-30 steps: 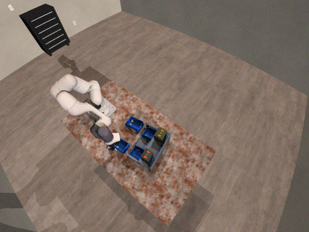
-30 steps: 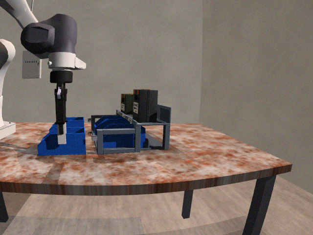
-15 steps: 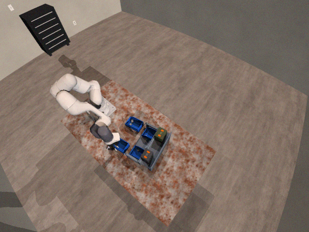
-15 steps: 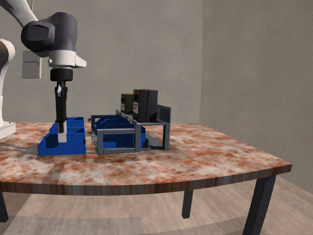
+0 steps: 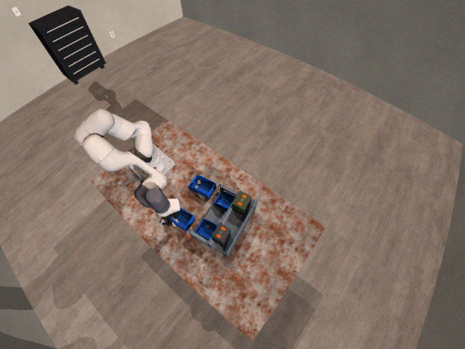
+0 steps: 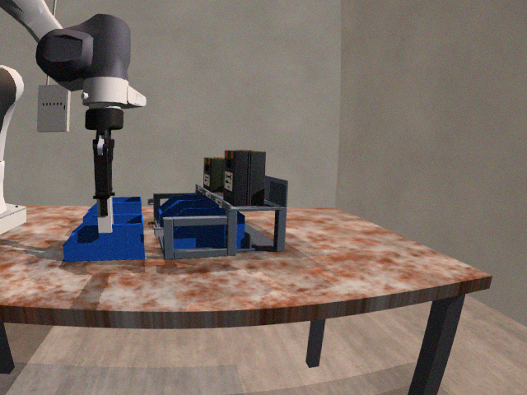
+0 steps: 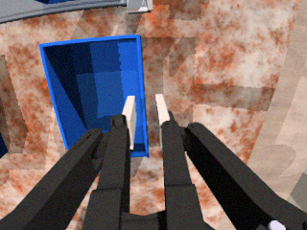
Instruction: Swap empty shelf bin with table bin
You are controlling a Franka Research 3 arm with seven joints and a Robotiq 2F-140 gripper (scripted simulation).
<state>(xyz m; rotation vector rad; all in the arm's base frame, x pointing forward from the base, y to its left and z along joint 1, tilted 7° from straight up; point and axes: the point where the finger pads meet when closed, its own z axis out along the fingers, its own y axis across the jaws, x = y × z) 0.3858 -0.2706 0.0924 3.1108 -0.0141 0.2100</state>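
Note:
An empty blue open bin (image 5: 182, 219) (image 6: 106, 238) (image 7: 96, 92) stands flat on the table top in front of the grey shelf (image 5: 225, 221) (image 6: 216, 220). My gripper (image 5: 165, 220) (image 6: 104, 216) (image 7: 146, 105) points straight down over the bin's side wall. One fingertip is inside the bin and the other outside. The fingers stand a little apart, with a gap to the wall on each side. A second blue bin (image 5: 202, 185) with small parts in it stands on the table further back. The shelf's middle place (image 5: 214, 214) is vacant.
Two blue bins (image 5: 224, 198) (image 5: 205, 229) sit in the shelf's outer places. A green box (image 5: 241, 201) and a dark box (image 5: 221, 233) (image 6: 244, 176) stand on the shelf's upper board. The arm's base is at the table's far left.

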